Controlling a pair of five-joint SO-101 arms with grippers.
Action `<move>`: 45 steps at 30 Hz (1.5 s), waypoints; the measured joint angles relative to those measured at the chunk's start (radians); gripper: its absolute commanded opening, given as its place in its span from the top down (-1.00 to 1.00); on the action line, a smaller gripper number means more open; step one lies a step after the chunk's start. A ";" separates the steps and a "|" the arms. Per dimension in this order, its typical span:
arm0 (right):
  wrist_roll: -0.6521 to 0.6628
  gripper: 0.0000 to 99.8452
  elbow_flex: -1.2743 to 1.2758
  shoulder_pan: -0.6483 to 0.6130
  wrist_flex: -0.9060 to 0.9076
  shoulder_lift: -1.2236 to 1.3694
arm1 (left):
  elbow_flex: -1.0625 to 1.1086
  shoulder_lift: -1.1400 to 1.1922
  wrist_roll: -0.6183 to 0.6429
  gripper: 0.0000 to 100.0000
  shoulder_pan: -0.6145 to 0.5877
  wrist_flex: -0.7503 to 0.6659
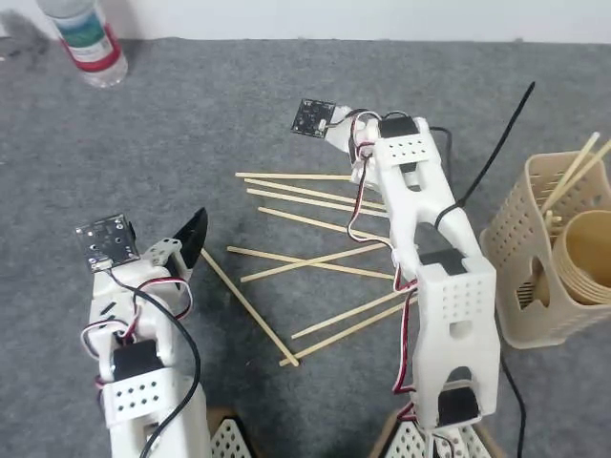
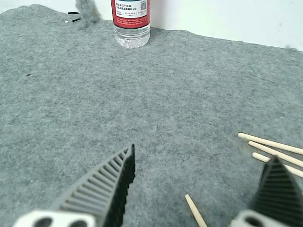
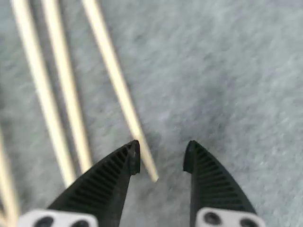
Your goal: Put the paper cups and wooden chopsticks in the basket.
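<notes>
Between right claw [image 3: 161, 157] tips, chopstick [image 3: 119, 90] end

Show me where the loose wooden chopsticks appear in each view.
High view: chopsticks scattered on the grey felt between the two arms.
Left wrist view: chopsticks lie ahead of the open left gripper.
Right wrist view: several just ahead of the right gripper.
Shared landmark: the grey felt.

Felt counter [image 1: 239, 105], wooden chopsticks [image 1: 310, 263].
The grey cloth looks fuzzy and matt; the chopsticks pale, smooth; the basket [image 1: 511, 305] beige moulded plastic.
</notes>
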 measured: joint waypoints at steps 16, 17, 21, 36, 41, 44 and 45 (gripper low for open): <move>0.020 0.58 -0.005 -0.003 -0.011 0.089 | 0.000 0.000 0.000 0.23 0.000 0.000; 0.031 0.58 -0.018 -0.003 -0.008 0.101 | 0.000 0.000 0.000 0.23 0.000 0.000; 0.078 0.58 -0.037 -0.008 0.021 0.130 | 0.000 0.000 0.000 0.23 0.000 0.000; 0.155 0.96 -0.540 -0.009 0.382 0.391 | 0.000 0.000 0.000 0.23 0.000 0.000; 0.155 0.98 -0.672 -0.009 0.463 0.459 | 0.000 0.000 0.000 0.23 0.000 0.000; 0.160 0.98 -0.733 -0.009 0.519 0.486 | 0.000 0.000 0.000 0.23 0.000 0.000; 0.160 0.98 -0.750 -0.009 0.535 0.494 | 0.000 0.000 0.000 0.23 0.000 0.000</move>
